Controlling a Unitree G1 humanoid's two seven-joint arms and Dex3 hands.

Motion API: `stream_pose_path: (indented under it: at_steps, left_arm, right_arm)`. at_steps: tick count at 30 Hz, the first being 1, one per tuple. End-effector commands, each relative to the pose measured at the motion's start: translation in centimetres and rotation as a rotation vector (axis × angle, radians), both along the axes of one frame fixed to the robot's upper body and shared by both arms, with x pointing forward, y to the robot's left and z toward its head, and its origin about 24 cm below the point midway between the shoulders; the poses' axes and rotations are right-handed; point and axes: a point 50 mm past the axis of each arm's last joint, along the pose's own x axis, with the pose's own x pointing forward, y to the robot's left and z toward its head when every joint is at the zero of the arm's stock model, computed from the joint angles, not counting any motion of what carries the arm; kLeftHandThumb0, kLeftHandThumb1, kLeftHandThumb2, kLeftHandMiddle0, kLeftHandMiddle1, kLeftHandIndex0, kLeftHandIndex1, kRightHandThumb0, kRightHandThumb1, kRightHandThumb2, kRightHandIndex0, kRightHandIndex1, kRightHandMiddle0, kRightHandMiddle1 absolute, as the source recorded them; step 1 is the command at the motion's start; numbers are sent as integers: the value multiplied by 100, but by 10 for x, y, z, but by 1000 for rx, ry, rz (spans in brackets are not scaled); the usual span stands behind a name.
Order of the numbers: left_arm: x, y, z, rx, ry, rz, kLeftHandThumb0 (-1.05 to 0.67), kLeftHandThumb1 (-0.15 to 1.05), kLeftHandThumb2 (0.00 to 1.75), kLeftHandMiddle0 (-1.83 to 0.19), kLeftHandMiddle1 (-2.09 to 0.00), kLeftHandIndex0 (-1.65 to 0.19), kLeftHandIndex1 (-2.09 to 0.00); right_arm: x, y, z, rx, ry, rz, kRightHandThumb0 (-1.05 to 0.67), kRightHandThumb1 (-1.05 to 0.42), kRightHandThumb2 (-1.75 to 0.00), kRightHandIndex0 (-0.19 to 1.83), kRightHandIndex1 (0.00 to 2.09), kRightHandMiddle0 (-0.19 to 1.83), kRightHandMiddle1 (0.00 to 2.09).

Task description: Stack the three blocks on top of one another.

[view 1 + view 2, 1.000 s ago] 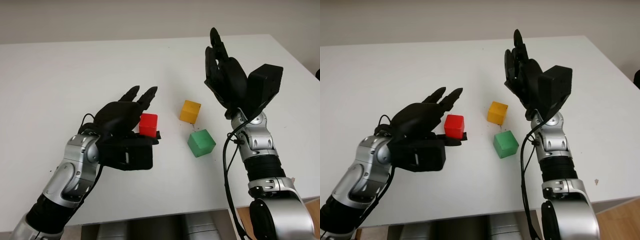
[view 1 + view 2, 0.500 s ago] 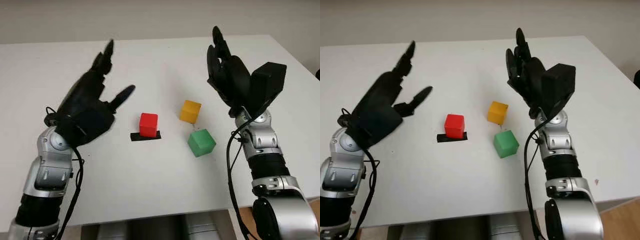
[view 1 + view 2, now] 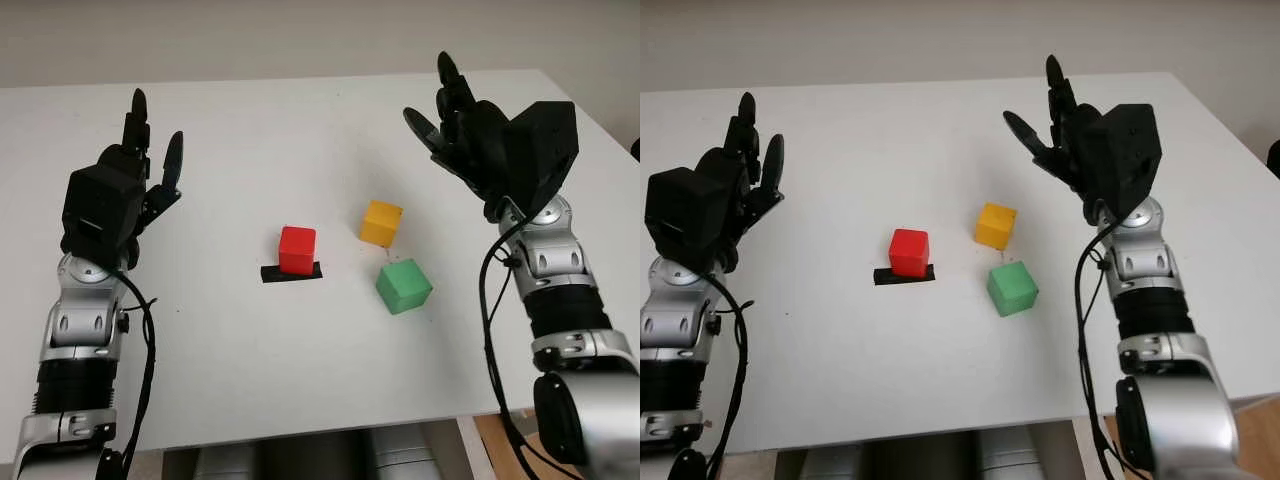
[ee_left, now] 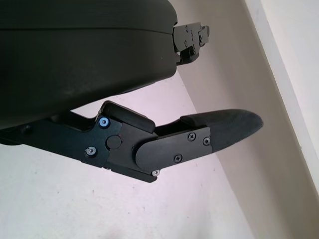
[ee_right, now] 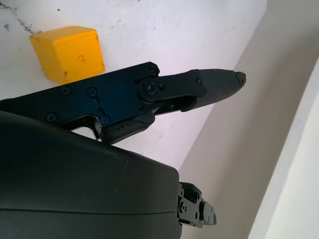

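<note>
A red block [image 3: 297,249] stands on a small black strip [image 3: 291,274] near the table's middle. To its right is a yellow block [image 3: 381,222] [image 5: 68,53], and a green block [image 3: 403,285] lies in front of the yellow one. All three sit apart on the white table [image 3: 300,130]. My left hand [image 3: 130,160] is raised at the far left, open, well away from the red block. My right hand [image 3: 450,110] is raised at the right, open, above and behind the yellow block.
The table's front edge [image 3: 300,430] runs just before my arms, and its right edge [image 3: 600,130] lies past my right forearm. A pale wall [image 3: 300,40] rises behind the table.
My left hand drew back from the red block, lifted and swung away to the far left. The red block stays on its black strip. My right hand shifted slightly right.
</note>
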Motion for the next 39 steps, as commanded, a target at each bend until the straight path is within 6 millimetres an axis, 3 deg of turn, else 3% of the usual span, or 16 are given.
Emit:
stream_pose_path:
  at_steps: [1, 6, 9, 10, 15, 25, 32, 39]
  left_arm:
    - [3, 4, 8, -34, -31, -1, -86, 105, 71, 19, 0, 19, 0]
    - [1, 5, 4, -90, -36, 0, -85, 105, 69, 19, 0, 19, 0]
    - [-1, 1, 5, -105, -51, -1, -83, 105, 69, 19, 0, 19, -1]
    - [-1, 0, 5, -103, -52, -3, -82, 105, 68, 19, 0, 19, 0]
    - [-2, -3, 5, -120, -68, -18, -82, 105, 68, 19, 0, 19, 0]
    - [0, -3, 2, -92, -80, -24, -82, 105, 67, 19, 0, 19, 0]
    - [0, -4, 2, -75, -84, -20, -83, 105, 67, 19, 0, 19, 0]
    - [-1, -5, 1, -65, -82, -15, -84, 105, 66, 19, 0, 19, 0]
  right_arm:
    - [3, -5, 15, -44, -41, 6, -69, -102, -10, -11, 6, -11, 7]
    - [4, -10, 25, -191, -67, 38, -71, -96, -5, 1, 12, -3, 10]
    - [3, -12, 32, -342, -101, 62, -68, -94, -4, -2, 10, -2, 9]
    - [3, -12, 34, -400, -111, 65, -70, -93, -5, 9, 21, 1, 9]
    - [-1, -10, 48, -604, -190, 120, -64, -86, -4, 0, 24, 8, 10]
    - [-3, -2, 66, -1033, -390, 172, -59, -79, -4, 34, 34, 38, 23]
    - [-5, 4, 63, -1406, -627, 207, -61, -77, -5, 23, 24, 40, 19]
    - [-1, 8, 57, -1523, -653, 251, -51, -80, -7, 18, 12, 38, 13]
